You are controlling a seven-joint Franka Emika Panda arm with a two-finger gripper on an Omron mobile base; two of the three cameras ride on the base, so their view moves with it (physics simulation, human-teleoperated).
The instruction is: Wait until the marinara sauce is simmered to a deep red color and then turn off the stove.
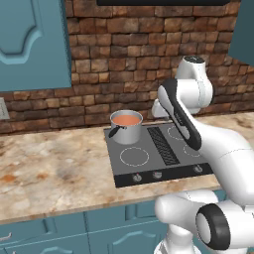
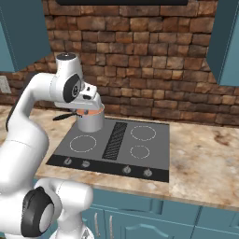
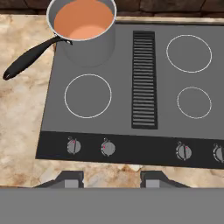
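The marinara sauce (image 3: 83, 19), still orange-red, fills the pot (image 3: 89, 48) on the stove (image 3: 127, 100) burner at 11 o'clock. The end effector (image 3: 107, 178) hovers above the knobs, fingers apart, holding nothing.

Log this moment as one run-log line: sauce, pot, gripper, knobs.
marinara sauce: pale orange-red, not deep red | pot: rear-left burner | gripper: jaws apart, empty, above counter before stove | knobs: untouched

The rendered light is even and fairly bright, without glare. Soft, faint shadows lie under the pot (image 3: 87, 41) on the stove (image 3: 131, 140). All views are slightly coarse.
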